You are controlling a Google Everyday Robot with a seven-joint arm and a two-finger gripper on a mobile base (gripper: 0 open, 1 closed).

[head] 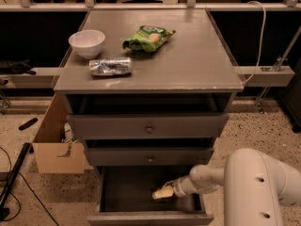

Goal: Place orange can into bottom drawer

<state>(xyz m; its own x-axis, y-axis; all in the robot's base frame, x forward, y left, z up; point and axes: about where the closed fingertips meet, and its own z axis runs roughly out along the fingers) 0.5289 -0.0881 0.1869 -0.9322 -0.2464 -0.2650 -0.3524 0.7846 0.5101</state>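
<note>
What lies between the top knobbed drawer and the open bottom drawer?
The middle drawer, also knobbed, fills that stretch in the camera view. The gripper is lower down, inside the bottom drawer.
</note>
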